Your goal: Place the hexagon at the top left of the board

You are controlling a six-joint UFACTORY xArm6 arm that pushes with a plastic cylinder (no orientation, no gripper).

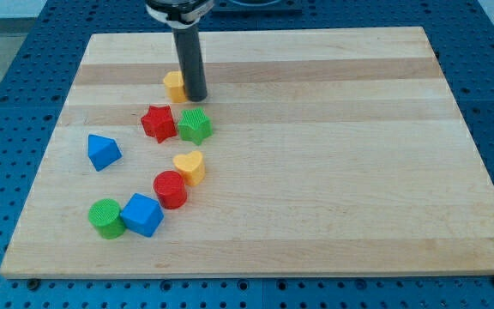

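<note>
A yellow hexagon block point(173, 85) lies in the upper left part of the wooden board point(316, 172). My tip point(195, 97) stands right against the hexagon's right side, partly covering it. Just below the tip are a red star block point(158, 123) and a green block point(195, 125), side by side and touching.
A blue triangular block point(103, 151) lies at the left. A yellow heart point(190, 166), a red cylinder point(170, 189), a blue cube point(142, 214) and a green cylinder point(105, 217) form a diagonal line toward the bottom left. A blue pegboard surface point(7, 86) surrounds the board.
</note>
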